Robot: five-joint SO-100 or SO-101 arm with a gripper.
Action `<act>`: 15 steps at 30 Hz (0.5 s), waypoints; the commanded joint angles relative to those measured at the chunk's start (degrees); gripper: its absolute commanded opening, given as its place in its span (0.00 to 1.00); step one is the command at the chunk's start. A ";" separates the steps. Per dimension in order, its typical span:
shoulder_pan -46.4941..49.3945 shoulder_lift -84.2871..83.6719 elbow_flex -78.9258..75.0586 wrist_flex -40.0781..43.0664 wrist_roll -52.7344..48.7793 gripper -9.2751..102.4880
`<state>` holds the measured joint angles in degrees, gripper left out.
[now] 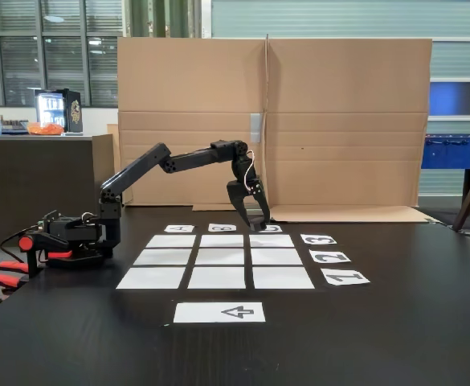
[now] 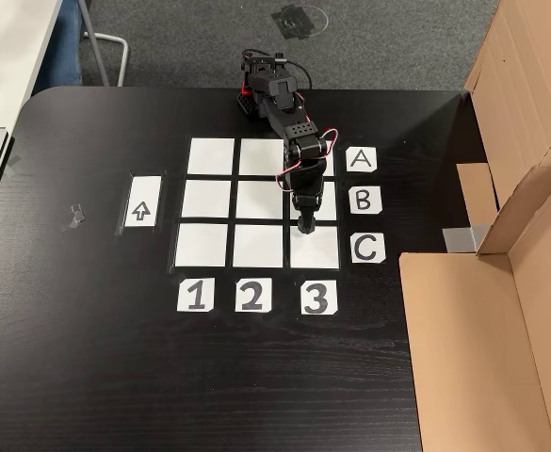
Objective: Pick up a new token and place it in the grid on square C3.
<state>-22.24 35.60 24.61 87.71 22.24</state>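
Gripper (image 2: pixel 305 229) over square C3 (image 2: pixel 317 251) of the grid (image 2: pixel 209 202).
Its tip reaches the cell's top edge; the fingers are partly closed around the token.

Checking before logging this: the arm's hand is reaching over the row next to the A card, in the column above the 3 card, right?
Not quite. In the top-down fixed view the hand is over the row beside the C card, not A; the column above the 3 card is right.
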 commanded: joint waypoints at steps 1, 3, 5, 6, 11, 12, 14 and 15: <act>-0.35 0.53 -2.37 -0.44 0.35 0.10; -0.35 0.53 -2.37 -0.26 0.44 0.14; -0.35 0.44 -2.37 -0.26 0.44 0.17; -0.35 0.44 -2.37 -0.26 0.44 0.17; -0.44 0.44 -2.02 -0.53 0.44 0.26; -0.53 0.44 -2.02 -0.53 0.44 0.28; -0.53 0.35 -1.93 -0.53 0.44 0.33; -0.53 0.35 -1.93 -0.53 0.44 0.35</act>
<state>-22.24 35.60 24.61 87.71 22.24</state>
